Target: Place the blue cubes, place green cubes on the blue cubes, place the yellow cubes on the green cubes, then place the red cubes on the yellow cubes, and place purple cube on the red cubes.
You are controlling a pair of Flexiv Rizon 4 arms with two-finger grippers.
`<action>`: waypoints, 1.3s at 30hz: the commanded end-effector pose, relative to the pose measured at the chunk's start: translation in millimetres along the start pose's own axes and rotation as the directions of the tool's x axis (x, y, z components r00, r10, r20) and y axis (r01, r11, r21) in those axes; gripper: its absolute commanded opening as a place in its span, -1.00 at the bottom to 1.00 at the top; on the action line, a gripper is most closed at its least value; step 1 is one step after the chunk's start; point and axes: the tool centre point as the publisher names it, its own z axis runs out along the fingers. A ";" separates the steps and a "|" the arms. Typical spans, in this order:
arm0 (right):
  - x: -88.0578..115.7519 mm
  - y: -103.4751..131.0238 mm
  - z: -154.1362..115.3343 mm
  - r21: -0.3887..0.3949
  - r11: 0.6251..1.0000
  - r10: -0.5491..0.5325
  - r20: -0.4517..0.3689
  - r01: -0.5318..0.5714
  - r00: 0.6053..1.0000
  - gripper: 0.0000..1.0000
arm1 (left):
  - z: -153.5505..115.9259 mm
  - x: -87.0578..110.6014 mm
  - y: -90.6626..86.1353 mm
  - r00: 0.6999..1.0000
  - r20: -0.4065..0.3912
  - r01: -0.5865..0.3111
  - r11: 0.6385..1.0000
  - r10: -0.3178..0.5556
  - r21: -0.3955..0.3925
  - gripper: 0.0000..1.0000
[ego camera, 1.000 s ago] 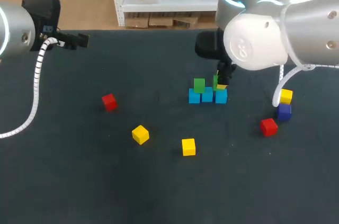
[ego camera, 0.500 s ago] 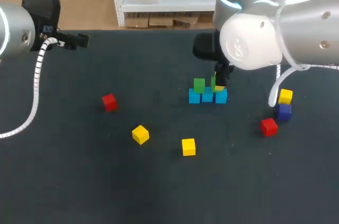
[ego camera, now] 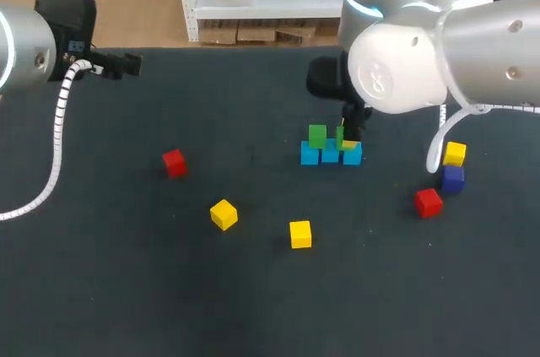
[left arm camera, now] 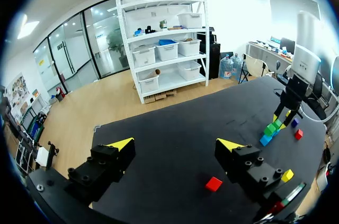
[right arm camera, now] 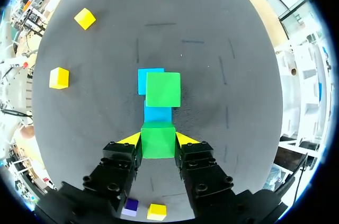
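Nearest, a yellow cube point(ego camera: 300, 234) and a second yellow cube point(ego camera: 224, 214) were recorded, unmoved. To the right, a red cube point(ego camera: 428, 202) was noted, the purple cube point(ego camera: 453, 177) and a third yellow cube point(ego camera: 456, 154) close together just beyond it; another red cube point(ego camera: 174, 163) lay left. Farther, three blue cubes point(ego camera: 330, 154) were found in a row, a green cube point(ego camera: 317, 135) seated across the leftmost and middle ones. The right gripper point(right arm camera: 158, 138), pinching a second green cube point(ego camera: 341, 133), had been lowered slightly over the gap between the middle and rightmost ones. At far left, the left gripper point(left arm camera: 177, 144) was held spread, unchanged.
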 end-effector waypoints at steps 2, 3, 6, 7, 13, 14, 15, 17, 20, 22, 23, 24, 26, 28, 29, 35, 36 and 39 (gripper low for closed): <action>-0.4 -0.8 0.1 -0.001 1.000 0.000 -0.002 0.000 1.000 -0.40 | 0.7 -0.2 1.4 1.000 0.000 -0.001 1.000 0.001 0.007 1.00; -0.4 -0.8 0.2 -0.001 1.000 0.000 -0.002 0.000 1.000 -0.35 | 0.7 -0.2 1.4 1.000 0.000 -0.001 1.000 0.001 0.007 1.00; -0.6 -0.6 0.2 -0.003 1.000 0.001 0.000 -0.001 1.000 -0.21 | 0.7 -0.2 1.4 1.000 0.000 -0.001 1.000 0.001 0.007 1.00; -0.7 -0.5 0.2 -0.003 1.000 0.001 0.002 -0.001 1.000 -0.18 | 0.7 -0.2 1.4 1.000 0.000 -0.001 1.000 0.001 0.007 1.00; -1.3 -0.3 0.1 -0.005 1.000 -0.002 0.004 0.002 1.000 -0.01 | 0.7 -0.2 1.4 1.000 0.000 -0.001 1.000 0.001 0.007 1.00; -1.3 -0.4 0.1 -0.005 1.000 -0.003 0.004 0.003 1.000 0.03 | 0.7 -0.2 1.4 1.000 0.000 -0.001 1.000 0.001 0.007 1.00; -1.3 -0.4 0.0 -0.004 1.000 -0.003 0.004 0.003 1.000 0.12 | 0.7 -0.2 1.4 1.000 0.000 -0.001 1.000 0.001 0.007 1.00; -1.2 -0.3 -0.6 -0.003 1.000 -0.002 0.002 0.002 1.000 0.75 | 0.7 -0.2 1.4 1.000 0.000 -0.001 1.000 0.001 0.007 1.00; 0.2 -1.0 -7.5 0.005 1.000 0.014 0.020 -0.015 1.000 1.00 | 0.7 -0.2 1.4 1.000 0.000 -0.001 1.000 0.001 0.007 1.00; 4.7 -4.5 -17.0 0.018 0.999 0.040 0.047 -0.041 0.998 1.00 | 0.7 -0.2 1.4 1.000 0.000 -0.001 1.000 0.001 0.007 1.00; 7.4 -5.8 -23.4 0.025 0.998 0.053 0.057 -0.055 0.997 1.00 | 0.7 -0.2 1.4 1.000 0.000 -0.001 1.000 0.001 0.007 1.00; 10.7 -7.5 -29.2 0.037 0.997 0.063 0.060 -0.065 0.996 1.00 | 0.7 -0.2 1.4 1.000 0.000 -0.001 1.000 0.001 0.007 1.00; 17.5 -10.6 -41.3 0.055 0.995 0.079 0.074 -0.084 0.994 1.00 | 0.7 -0.2 1.4 1.000 0.000 -0.001 1.000 0.001 0.007 1.00; 25.3 -13.2 -53.3 0.080 0.992 0.089 0.074 -0.095 0.993 1.00 | 0.7 -0.2 1.4 1.000 0.000 -0.001 1.000 0.001 0.007 1.00; 29.8 -14.8 -58.4 0.091 0.991 0.094 0.071 -0.100 0.993 1.00 | 0.7 -0.2 1.4 1.000 0.000 -0.001 1.000 0.001 0.007 1.00; 66.2 -20.8 -83.0 0.148 0.981 0.127 0.020 -0.128 0.992 1.00 | 0.7 -0.2 1.4 1.000 0.000 -0.001 1.000 0.001 0.007 1.00; 70.9 -21.4 -83.6 0.153 0.980 0.128 0.007 -0.127 0.992 1.00 | 0.7 -0.2 1.4 1.000 0.000 -0.001 1.000 0.001 0.007 1.00; 94.3 -22.3 -83.5 0.162 0.979 0.136 -0.048 -0.127 0.989 1.00 | 0.7 -0.2 1.4 1.000 0.000 -0.001 1.000 0.001 0.007 1.00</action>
